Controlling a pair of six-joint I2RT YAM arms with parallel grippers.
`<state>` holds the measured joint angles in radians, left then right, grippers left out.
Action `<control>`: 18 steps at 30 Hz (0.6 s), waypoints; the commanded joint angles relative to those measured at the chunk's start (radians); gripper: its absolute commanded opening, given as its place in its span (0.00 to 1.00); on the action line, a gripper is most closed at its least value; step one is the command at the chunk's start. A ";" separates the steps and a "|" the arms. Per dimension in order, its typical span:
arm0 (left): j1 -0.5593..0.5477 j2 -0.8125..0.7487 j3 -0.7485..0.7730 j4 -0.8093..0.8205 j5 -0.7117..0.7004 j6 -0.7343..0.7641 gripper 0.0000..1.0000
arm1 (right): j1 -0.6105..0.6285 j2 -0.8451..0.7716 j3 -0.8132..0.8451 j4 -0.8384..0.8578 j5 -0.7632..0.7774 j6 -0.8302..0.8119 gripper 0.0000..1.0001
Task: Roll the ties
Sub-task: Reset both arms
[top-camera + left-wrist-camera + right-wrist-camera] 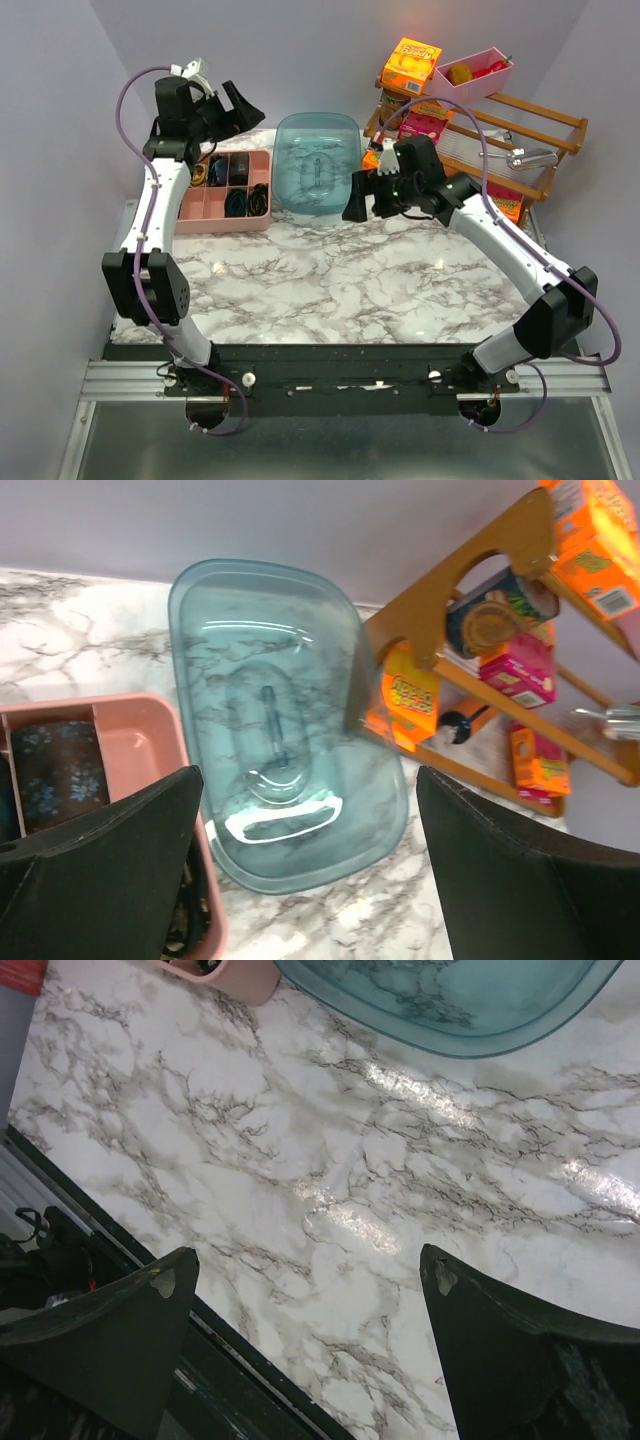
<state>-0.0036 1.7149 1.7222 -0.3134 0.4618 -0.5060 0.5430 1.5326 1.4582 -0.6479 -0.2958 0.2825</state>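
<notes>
Marble table (330, 280) is open across the front. The back edge is crowded by a pink tray (220, 225), blue tub (317, 160) and wooden rack (530, 110). Ties (237, 203) sit coiled in the tray's compartments, with no readable long axis. Left gripper (308, 775) is spread and empty above the tray, partly hiding it. Right gripper (308, 1255) is spread and empty over bare marble.

White arm links (152, 210), black joints (150, 285), purple cables (119, 100)
</notes>
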 commanded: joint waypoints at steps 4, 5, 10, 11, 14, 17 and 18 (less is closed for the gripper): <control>0.022 -0.178 -0.257 0.201 0.176 -0.183 0.99 | -0.005 -0.118 -0.110 0.010 0.043 0.029 1.00; 0.022 -0.231 -0.289 0.232 0.179 -0.204 0.99 | -0.005 -0.141 -0.119 0.011 0.044 0.030 1.00; 0.022 -0.365 -0.444 0.341 0.172 -0.236 0.99 | -0.005 -0.196 -0.179 0.022 0.057 0.041 1.00; 0.021 -0.400 -0.479 0.344 0.170 -0.239 0.99 | -0.005 -0.206 -0.199 0.022 0.058 0.043 1.00; 0.021 -0.458 -0.539 0.355 0.172 -0.249 0.99 | -0.005 -0.236 -0.234 0.030 0.055 0.053 1.00; 0.022 -0.509 -0.596 0.373 0.199 -0.247 0.99 | -0.005 -0.273 -0.265 0.042 0.049 0.066 1.00; 0.022 -0.520 -0.613 0.385 0.231 -0.247 0.99 | -0.005 -0.282 -0.289 0.045 0.049 0.072 1.00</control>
<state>0.0158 1.2495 1.1767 0.0071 0.6109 -0.7349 0.5430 1.3018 1.2217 -0.6308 -0.2626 0.3267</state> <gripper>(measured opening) 0.985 0.997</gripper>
